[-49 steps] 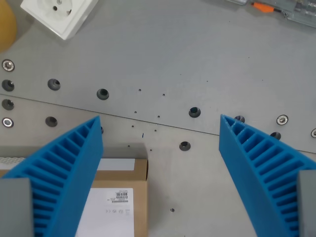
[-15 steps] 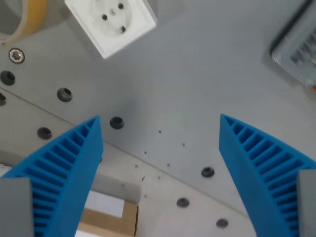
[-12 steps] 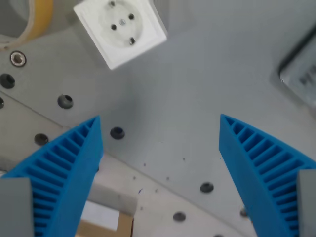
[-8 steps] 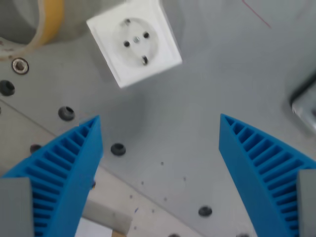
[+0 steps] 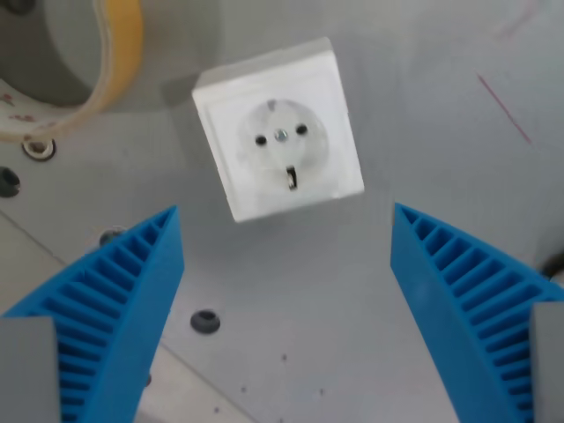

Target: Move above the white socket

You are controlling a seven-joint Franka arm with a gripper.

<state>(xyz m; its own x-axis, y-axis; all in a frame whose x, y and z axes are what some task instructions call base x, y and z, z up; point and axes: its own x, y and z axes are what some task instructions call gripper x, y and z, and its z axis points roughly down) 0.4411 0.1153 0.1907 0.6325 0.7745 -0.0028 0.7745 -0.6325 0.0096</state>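
Camera has advanced: white socket [image 5: 278, 141], near top edge before, now sits mid-frame on grey table [image 5: 423, 106], beside tape roll [image 5: 88, 70], possibly masking tape. Gripper [image 5: 286, 304] spread wide, empty.

Yellow tape roll [image 5: 106, 62] on grey table [image 5: 423, 132]

Single wrist camera, looking straight down

It sits just behind the gripper [image 5: 286, 317], whose two blue fingers [image 5: 115, 308] frame the lower corners; it faces the grey table [image 5: 414, 115] at close range; the white socket [image 5: 278, 177] fills the upper middle; no second view shares the scene.
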